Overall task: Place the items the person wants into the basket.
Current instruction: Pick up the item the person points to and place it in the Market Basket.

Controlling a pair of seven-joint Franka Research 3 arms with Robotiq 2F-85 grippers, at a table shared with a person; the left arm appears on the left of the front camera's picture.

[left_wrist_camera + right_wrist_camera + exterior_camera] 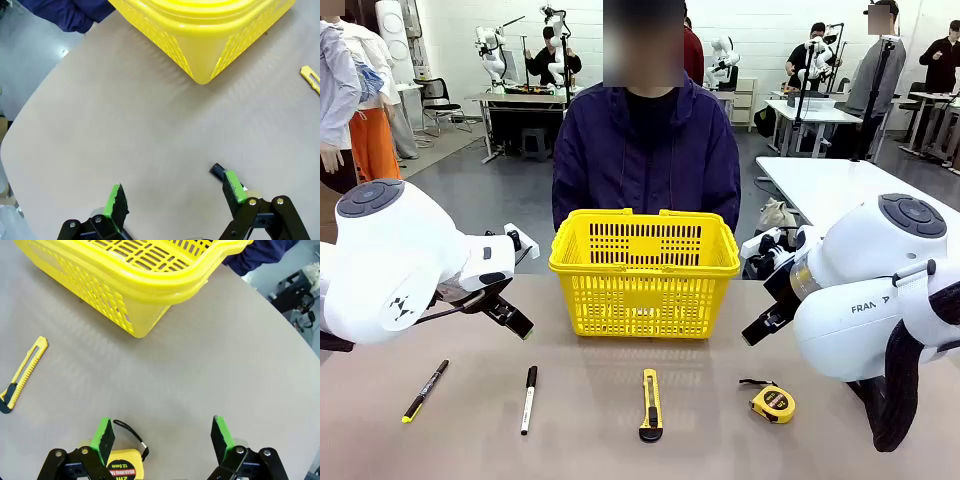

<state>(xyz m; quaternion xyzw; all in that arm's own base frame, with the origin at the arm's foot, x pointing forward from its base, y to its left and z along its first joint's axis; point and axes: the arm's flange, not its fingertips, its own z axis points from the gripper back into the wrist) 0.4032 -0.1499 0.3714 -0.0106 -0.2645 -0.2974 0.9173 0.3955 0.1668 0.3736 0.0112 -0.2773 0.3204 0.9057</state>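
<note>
The yellow basket (644, 275) stands mid-table in front of the person (645, 150) in the dark jacket. Along the near edge lie a slim black pen with a yellow-green tip (425, 390) and a round yellow-and-black tape measure (772, 403). My left gripper (518, 324) hovers open left of the basket, above bare table (175, 192). My right gripper (756, 331) hovers open right of the basket. In the right wrist view the tape measure (122, 467) lies just below the left finger of that gripper (162, 436). Neither gripper holds anything.
A white-barrelled marker (528, 399) and a yellow utility knife (651, 404) lie between the pen and the tape measure. The knife (22, 375) also lies left of the right gripper. A basket corner (200, 30) is ahead of the left gripper.
</note>
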